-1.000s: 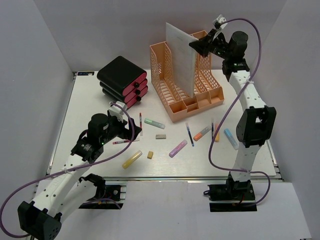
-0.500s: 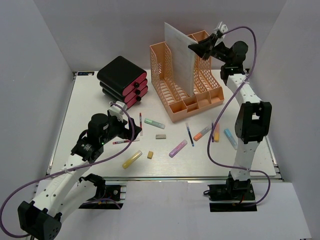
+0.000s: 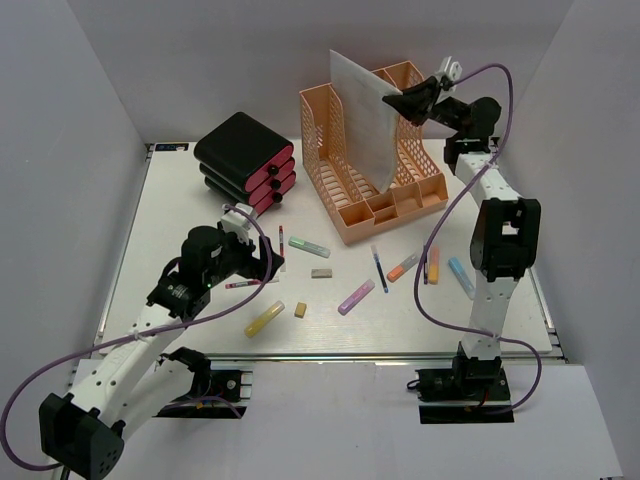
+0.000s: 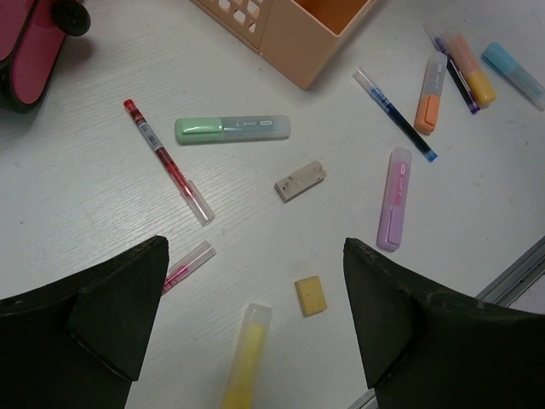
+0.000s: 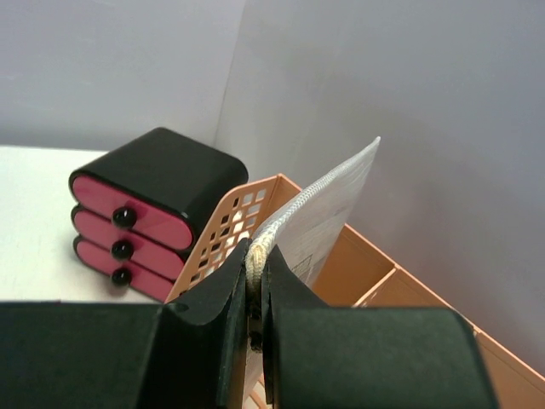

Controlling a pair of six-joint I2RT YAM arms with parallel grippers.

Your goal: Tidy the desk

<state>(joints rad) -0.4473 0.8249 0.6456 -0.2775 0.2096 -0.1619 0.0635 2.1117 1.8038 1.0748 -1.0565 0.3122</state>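
The desk (image 3: pixel 170 230) is a white tabletop strewn with pens, highlighters and erasers. My right gripper (image 3: pixel 398 98) is high over the orange file organizer (image 3: pixel 352 222), shut on the edge of a white mesh document pouch (image 3: pixel 362 120) that hangs tilted into a back slot. The right wrist view shows the jaws pinching the pouch's woven edge (image 5: pixel 266 244). My left gripper (image 3: pixel 262 258) hovers open above the desk; in its wrist view a yellow highlighter (image 4: pixel 247 358) and a yellow eraser (image 4: pixel 310 296) lie between the spread fingers (image 4: pixel 128 298).
A black drawer unit with pink fronts (image 3: pixel 245 160) stands back left. A green highlighter (image 4: pixel 232 129), red pen (image 4: pixel 167 160), grey eraser (image 4: pixel 300 181), purple highlighter (image 4: pixel 393 200), blue pen (image 4: pixel 396 115), orange highlighter (image 4: pixel 429 95) and blue highlighter (image 3: pixel 462 277) lie loose. Grey walls surround.
My right gripper has turned with the pouch, barely shifting over the organizer. The left arm has stayed in place, still open.
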